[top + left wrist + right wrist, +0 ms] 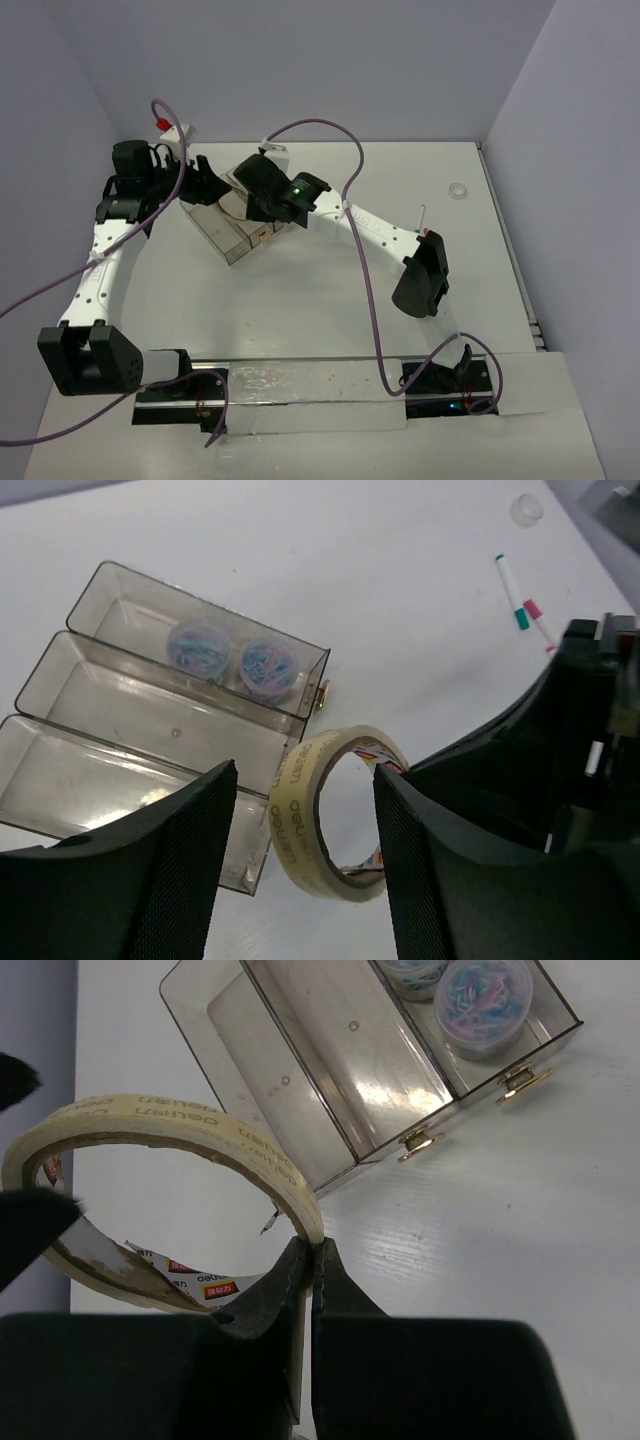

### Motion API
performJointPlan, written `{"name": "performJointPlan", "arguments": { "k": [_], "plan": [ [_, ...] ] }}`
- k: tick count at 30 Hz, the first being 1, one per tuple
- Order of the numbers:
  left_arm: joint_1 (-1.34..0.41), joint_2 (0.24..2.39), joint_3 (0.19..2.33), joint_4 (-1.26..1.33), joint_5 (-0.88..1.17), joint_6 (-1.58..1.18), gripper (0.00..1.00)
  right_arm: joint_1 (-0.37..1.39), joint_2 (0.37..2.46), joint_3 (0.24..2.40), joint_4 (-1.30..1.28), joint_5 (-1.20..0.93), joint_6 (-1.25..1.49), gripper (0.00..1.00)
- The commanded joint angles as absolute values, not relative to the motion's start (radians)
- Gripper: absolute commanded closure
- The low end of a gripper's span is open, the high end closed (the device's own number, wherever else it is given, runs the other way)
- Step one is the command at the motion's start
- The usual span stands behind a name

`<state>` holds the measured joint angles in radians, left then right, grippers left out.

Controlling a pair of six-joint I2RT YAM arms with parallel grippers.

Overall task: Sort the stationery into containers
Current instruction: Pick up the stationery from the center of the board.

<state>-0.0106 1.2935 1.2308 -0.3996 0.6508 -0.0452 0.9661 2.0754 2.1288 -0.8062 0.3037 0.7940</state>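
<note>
1. Now the right hand (310, 1250) is clamped on the wall of the tape roll (200, 1120), holding it just beside the clear bins (150, 710).
2. The left hand (302, 780) has its jaws apart around the roll, probably to take it.

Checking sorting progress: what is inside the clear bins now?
Two round tubs sit in one end compartment of the bins; the middle looks empty; a gripper finger covers part of the third.
</note>
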Motion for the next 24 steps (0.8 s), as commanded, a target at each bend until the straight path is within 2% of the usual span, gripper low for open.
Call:
{"name": "performJointPlan", "arguments": {
  "k": [1,7,10,14,16,18,23,24],
  "plan": [
    [-0.068,1.320,1.279,-0.368,0.491,-0.025,0.38,0.966,2.026,2.150,-0.776,0.315,0.791,1.00],
    [-0.077,1.302,1.249,-0.373,0.503,0.031,0.48,0.965,2.028,2.147,-0.771,0.322,0.784,1.00],
    [-0.084,1.306,1.243,-0.393,0.485,0.052,0.60,0.962,2.031,2.148,-0.769,0.318,0.786,1.00],
    [-0.084,1.324,1.257,-0.436,0.485,0.074,0.90,0.955,2.023,2.131,-0.764,0.318,0.790,1.00],
    [-0.084,1.331,1.260,-0.447,0.495,0.077,0.96,0.949,2.014,2.116,-0.758,0.320,0.791,1.00],
    [-0.084,1.339,1.266,-0.457,0.504,0.079,0.99,0.944,2.003,2.104,-0.752,0.327,0.790,1.00],
    [-0.086,1.343,1.278,-0.480,0.512,0.100,1.00,0.935,1.995,2.086,-0.742,0.327,0.783,1.00],
    [-0.086,1.342,1.279,-0.482,0.510,0.109,1.00,0.933,1.998,2.088,-0.739,0.320,0.779,0.98]
  ]
}}
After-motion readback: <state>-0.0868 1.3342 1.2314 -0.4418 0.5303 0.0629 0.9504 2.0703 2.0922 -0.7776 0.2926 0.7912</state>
